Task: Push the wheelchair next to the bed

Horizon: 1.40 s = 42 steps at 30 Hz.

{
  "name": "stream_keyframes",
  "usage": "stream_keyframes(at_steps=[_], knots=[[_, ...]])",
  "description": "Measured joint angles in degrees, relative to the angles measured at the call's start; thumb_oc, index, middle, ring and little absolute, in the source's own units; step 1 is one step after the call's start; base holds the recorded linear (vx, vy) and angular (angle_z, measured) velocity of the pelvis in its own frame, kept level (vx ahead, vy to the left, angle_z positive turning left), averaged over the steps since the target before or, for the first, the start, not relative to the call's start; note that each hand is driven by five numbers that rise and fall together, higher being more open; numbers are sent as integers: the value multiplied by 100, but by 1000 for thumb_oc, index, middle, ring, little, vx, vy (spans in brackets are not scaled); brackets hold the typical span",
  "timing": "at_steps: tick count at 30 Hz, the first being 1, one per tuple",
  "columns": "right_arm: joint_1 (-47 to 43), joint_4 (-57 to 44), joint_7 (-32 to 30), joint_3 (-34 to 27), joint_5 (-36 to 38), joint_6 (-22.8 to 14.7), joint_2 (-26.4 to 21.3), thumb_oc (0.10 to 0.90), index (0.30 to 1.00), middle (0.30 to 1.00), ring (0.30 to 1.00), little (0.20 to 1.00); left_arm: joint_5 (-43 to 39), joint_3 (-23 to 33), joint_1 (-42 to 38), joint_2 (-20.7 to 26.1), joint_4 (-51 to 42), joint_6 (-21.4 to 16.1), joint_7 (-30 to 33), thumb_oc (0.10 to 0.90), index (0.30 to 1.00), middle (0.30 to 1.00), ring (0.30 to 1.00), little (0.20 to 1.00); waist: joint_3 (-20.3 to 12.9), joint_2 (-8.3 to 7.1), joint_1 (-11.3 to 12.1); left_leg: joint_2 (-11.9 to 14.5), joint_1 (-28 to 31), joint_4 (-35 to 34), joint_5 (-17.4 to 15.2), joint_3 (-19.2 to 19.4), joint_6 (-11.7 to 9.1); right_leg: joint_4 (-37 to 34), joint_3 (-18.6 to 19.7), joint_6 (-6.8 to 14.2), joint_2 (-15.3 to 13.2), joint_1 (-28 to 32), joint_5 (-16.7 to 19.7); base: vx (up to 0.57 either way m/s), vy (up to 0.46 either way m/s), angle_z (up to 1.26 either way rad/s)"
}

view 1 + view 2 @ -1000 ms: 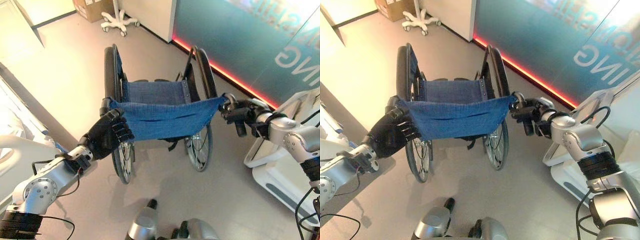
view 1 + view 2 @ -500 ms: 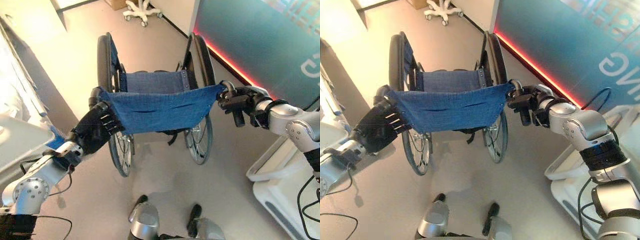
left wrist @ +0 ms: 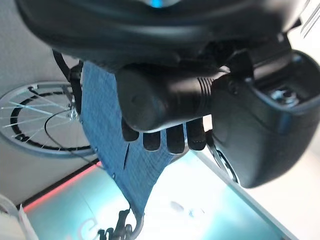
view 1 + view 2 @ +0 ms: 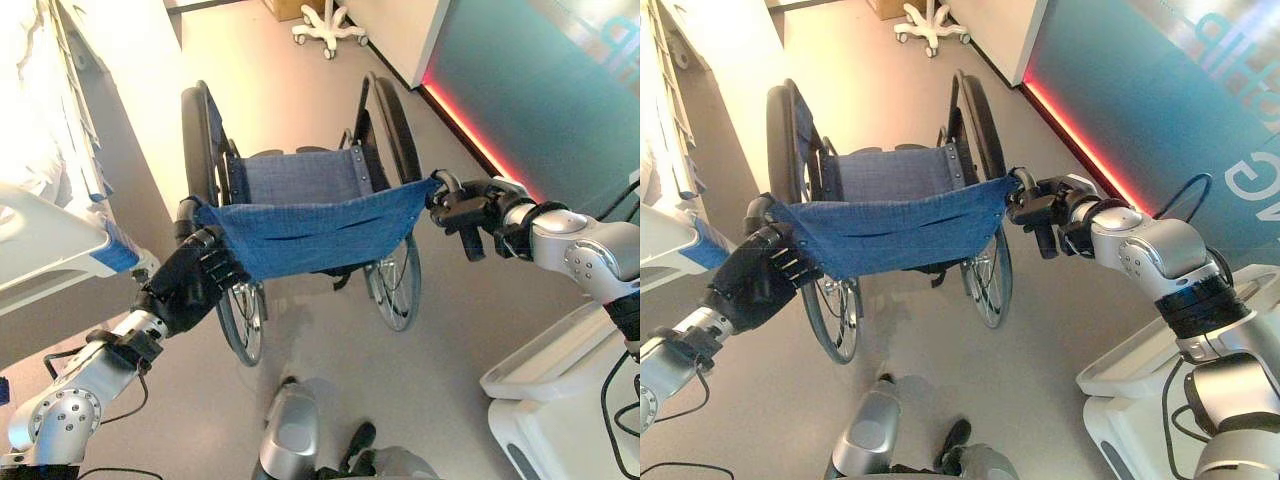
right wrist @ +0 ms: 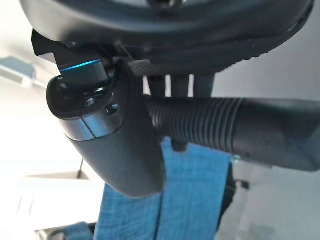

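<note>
The wheelchair [image 4: 300, 215] stands ahead of the robot, with the bed [image 4: 50, 240] at near left. The left robot hand [image 4: 190, 285] and right robot hand [image 4: 465, 210] are each curled round a push handle. Pushing evenly should keep the left wheel [image 4: 200, 150] off the bed.

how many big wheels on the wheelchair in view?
2. The left wheel stands on the bed side, above the left hand. The right wheel stands near the right hand. Small front casters may be hidden.
</note>
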Motion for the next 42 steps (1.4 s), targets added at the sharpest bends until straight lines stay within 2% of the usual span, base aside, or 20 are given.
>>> stream_keyframes(at_steps=[3,7,12,13,15,16,18,21,23,24,25,27,28,30,31,32,34,37,38,42], knots=[[-14,197,-39,-73,-231,-3,199,400,300,300,300,300,104,-80,-267,-57,72,-109,34,400,300,300,300,300,-13,-52,85,107,-16,-19,-171,190,-168,-39,-65,-40,97,12,-33,362,-80,13],[46,182,-8,-75,-376,-16,299,400,300,300,300,300,324,-89,-356,-53,205,-138,60,400,300,300,300,300,-15,-49,60,184,55,89,-203,396,-111,-302,-167,-59,148,337,-38,345,-20,16],[144,201,188,-92,-529,-18,293,400,300,300,300,300,319,-102,-355,-46,234,-95,45,400,300,300,300,300,-102,-174,154,-18,196,116,-440,492,354,-113,-140,60,31,471,-296,347,64,8],[198,214,293,-155,-610,-20,290,400,300,300,300,300,319,-125,-355,-47,233,-89,41,400,300,300,300,300,-135,-219,130,-82,268,54,-369,501,549,281,-168,145,-56,335,-443,172,26,26],[281,214,348,-297,-646,-97,289,400,300,300,300,300,307,-126,-429,-12,221,-88,11,400,300,300,300,300,-141,-207,85,-38,258,14,-367,532,558,1326,-166,348,-196,-128,-554,196,-25,33],[297,220,348,-322,-652,-105,258,400,300,300,300,300,306,-190,-603,14,309,-78,-2,400,300,300,300,300,-140,-211,36,-50,267,-15,-378,488,576,2220,-49,711,-319,-489,-559,147,-70,45],[313,322,354,-328,-649,-129,259,400,300,300,300,300,307,-353,-876,205,500,-28,29,400,300,300,300,300,-135,-250,-6,-43,410,-133,-376,406,591,3304,484,1068,-321,-939,-416,143,-64,51],[424,287,422,-356,-650,-259,288,400,300,300,300,300,285,-384,-892,569,589,-23,121,400,300,300,300,300,-133,-272,-118,-102,462,-30,-381,136,595,2385,631,861,-66,-271,-434,153,-59,48],[481,270,443,-412,-652,-258,290,400,300,300,300,300,196,-399,-895,638,585,-23,160,400,300,300,300,300,-126,-350,-170,-172,-106,848,-479,116,656,1984,568,794,32,-14,-311,150,-109,51],[586,222,520,-456,-650,-245,191,400,300,300,300,300,94,-461,-884,595,585,-23,156,400,300,300,300,300,-131,-335,-176,-431,90,184,-433,-87,736,2044,491,786,-16,90,-329,158,-150,36],[777,155,588,-632,-680,-276,174,400,300,300,300,300,-33,-542,-853,713,546,-26,104,400,300,300,300,300,-61,-174,-213,-423,458,-390,-53,-336,919,2424,438,580,20,59,-491,141,-147,22],[846,61,589,-752,-812,-330,184,400,300,300,300,300,-34,-544,-851,590,546,-88,85,400,300,300,300,300,-71,-151,-262,-522,475,-498,-59,-819,848,2189,568,117,-129,-253,-783,152,-160,22],[743,80,588,-757,-837,-332,152,400,300,300,300,300,-32,-547,-896,512,546,-107,107,400,300,300,300,300,-58,-49,-310,-504,471,-534,-54,-946,837,2038,658,82,-247,-507,-804,275,-319,37],[645,59,567,-754,-846,-332,109,400,300,300,300,300,-21,-580,-979,512,547,-106,228,400,300,300,300,300,-16,124,-447,-419,490,-549,-141,-1339,756,1602,846,237,-449,-896,-715,244,-298,40],[620,33,524,-746,-836,-331,118,400,300,300,300,300,-22,-580,-1003,516,549,-108,260,400,300,300,300,300,5,175,-451,-390,534,-510,-159,-1572,703,1288,987,474,-588,-1081,-525,182,-233,41],[619,32,520,-730,-828,-306,121,400,300,300,300,300,-21,-580,-1016,523,559,-108,313,400,300,300,300,300,13,187,-450,-342,609,-500,-205,-1688,631,752,1062,689,-777,-1102,-219,305,-400,49],[617,-41,479,-702,-818,-207,128,400,300,300,300,300,-20,-580,-1025,519,620,-109,358,400,300,300,300,300,7,176,-466,-274,734,-498,-314,-1891,493,-3,1137,816,-901,-1052,366,273,-346,53],[616,-146,388,-698,-686,-7,111,400,300,300,300,300,-6,-580,-1119,553,715,-108,418,400,300,300,300,300,-25,-81,-566,-268,760,-410,-504,-1830,267,-715,1149,803,-774,-557,964,291,-321,93],[609,-140,325,-685,-574,20,90,400,300,300,300,300,6,-565,-1163,414,742,-126,422,400,300,300,300,300,-47,-125,-574,-113,730,-332,-590,-1700,142,-748,1140,646,-596,-302,1120,249,-280,78],[346,36,265,-611,-347,21,48,400,300,300,300,300,-1,-471,-1173,459,585,-142,316,400,300,300,300,300,-54,-117,-274,509,709,-301,-601,-1058,-130,-703,1031,207,8,-236,834,236,-320,27]])
